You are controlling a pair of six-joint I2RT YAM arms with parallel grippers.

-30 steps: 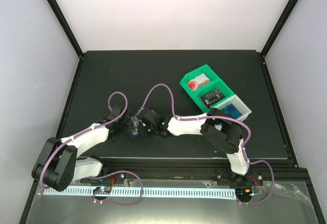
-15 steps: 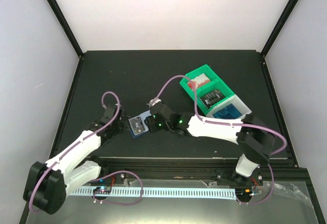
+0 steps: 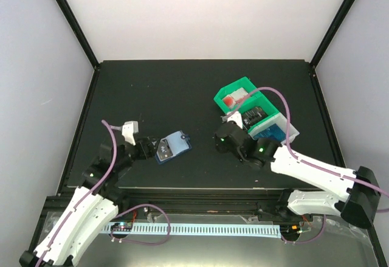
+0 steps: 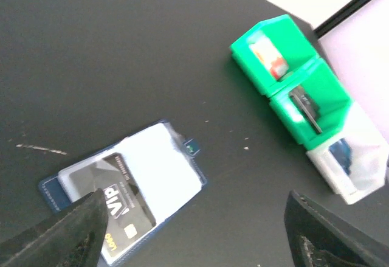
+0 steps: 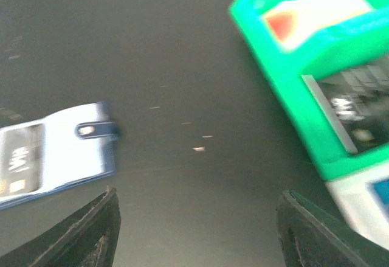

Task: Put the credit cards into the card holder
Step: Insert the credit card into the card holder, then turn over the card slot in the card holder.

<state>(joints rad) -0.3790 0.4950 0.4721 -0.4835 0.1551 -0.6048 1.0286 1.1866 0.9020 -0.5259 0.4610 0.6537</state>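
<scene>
The card holder (image 3: 174,146) lies open and flat on the black table, its snap tab (image 4: 191,148) pointing right. A dark credit card marked VIP (image 4: 121,208) sits in its clear pocket. My left gripper (image 3: 151,149) is just left of the holder, open and empty; in the left wrist view the left gripper (image 4: 194,242) has one fingertip (image 4: 70,233) over the holder's near corner. My right gripper (image 3: 222,138) hovers open and empty between the holder and the bins. In the right wrist view the card holder (image 5: 55,154) lies at the left, clear of the right gripper (image 5: 200,236).
A row of bins stands at the right: two green compartments (image 3: 240,100) and a white one (image 3: 285,134). They hold a red-and-white card (image 4: 270,60), a dark card (image 4: 307,106) and a blue card (image 4: 341,154). The table's near edge rail (image 3: 200,189) runs below the holder.
Both grippers opened and let go of the card holder. The left arm drew back to the left, the right arm swung right toward the bins. The holder now lies alone and open.
</scene>
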